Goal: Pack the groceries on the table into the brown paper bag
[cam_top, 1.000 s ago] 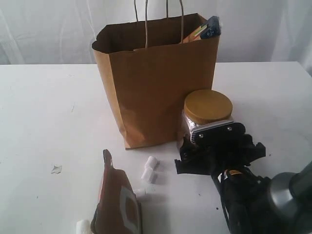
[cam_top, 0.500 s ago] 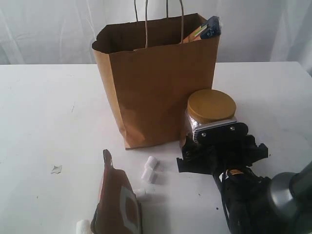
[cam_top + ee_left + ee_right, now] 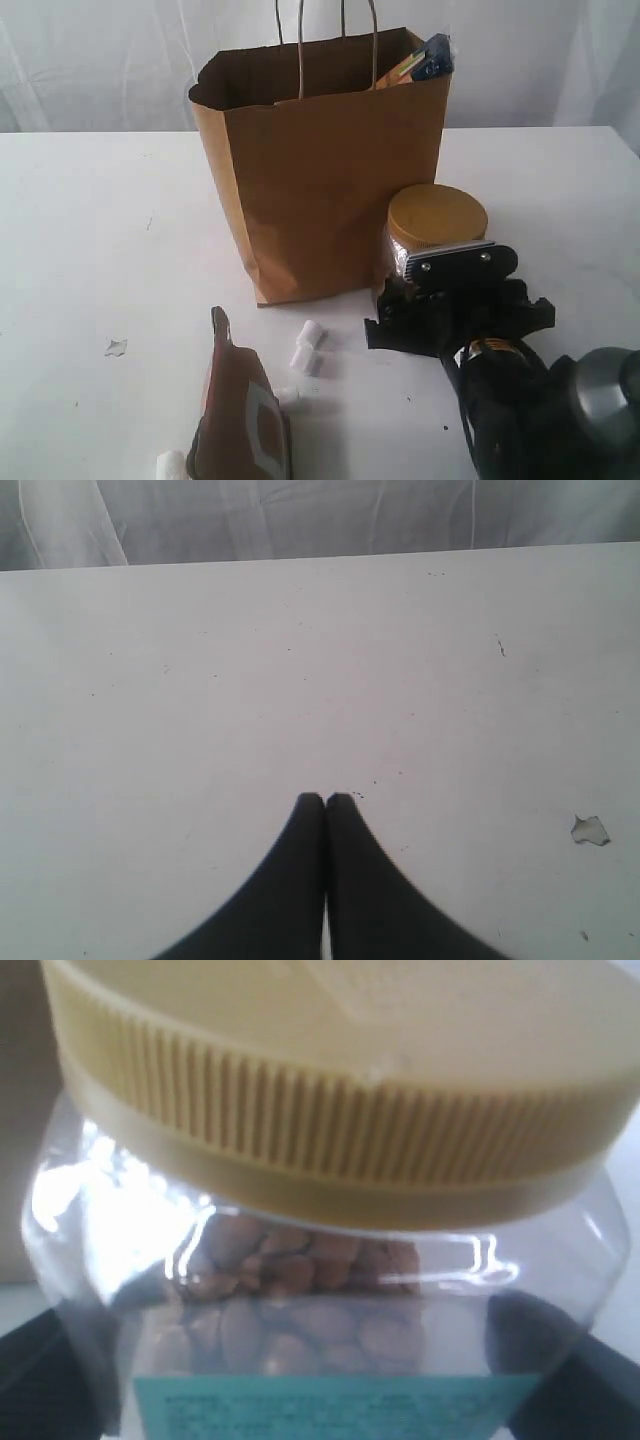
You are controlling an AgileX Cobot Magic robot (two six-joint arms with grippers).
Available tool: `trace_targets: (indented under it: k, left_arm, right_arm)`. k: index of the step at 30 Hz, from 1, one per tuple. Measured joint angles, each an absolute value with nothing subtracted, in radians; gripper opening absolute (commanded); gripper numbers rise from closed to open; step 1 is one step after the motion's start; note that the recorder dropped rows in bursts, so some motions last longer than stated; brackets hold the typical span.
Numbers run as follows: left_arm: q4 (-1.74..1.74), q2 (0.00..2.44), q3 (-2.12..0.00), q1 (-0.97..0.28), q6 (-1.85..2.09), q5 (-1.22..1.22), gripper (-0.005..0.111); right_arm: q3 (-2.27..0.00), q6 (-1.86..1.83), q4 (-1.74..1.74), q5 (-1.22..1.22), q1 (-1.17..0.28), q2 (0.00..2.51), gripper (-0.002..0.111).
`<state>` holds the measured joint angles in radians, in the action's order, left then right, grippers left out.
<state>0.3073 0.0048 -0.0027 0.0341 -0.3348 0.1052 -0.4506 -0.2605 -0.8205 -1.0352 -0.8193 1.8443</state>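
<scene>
The clear jar with the mustard lid (image 3: pixel 437 215) stands up straight on the table (image 3: pixel 90 230), just beside the brown paper bag (image 3: pixel 320 180), on the right arm's side. The right gripper (image 3: pixel 452 285) is right at the jar, its fingers spread wide with the jar between them; I cannot tell if they squeeze it yet. The bag's open top is higher than the jar. The left gripper (image 3: pixel 325 805) is closed and empty
</scene>
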Motion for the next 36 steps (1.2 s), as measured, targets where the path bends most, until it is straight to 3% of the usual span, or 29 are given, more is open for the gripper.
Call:
trace_targets:
  k: [14,36]
  left_arm:
    - [0.307,0.005,-0.003,0.034,-0.335,0.105,0.000]
    - [0.307,0.005,-0.003,0.034,-0.335,0.105,0.000]
  right_arm:
    - [-0.375,-0.262,-0.904,-0.943,-0.819,1.709,0.000]
    - [-0.311,-0.282,-0.942,-1.020,-0.819,1.618,0.000]
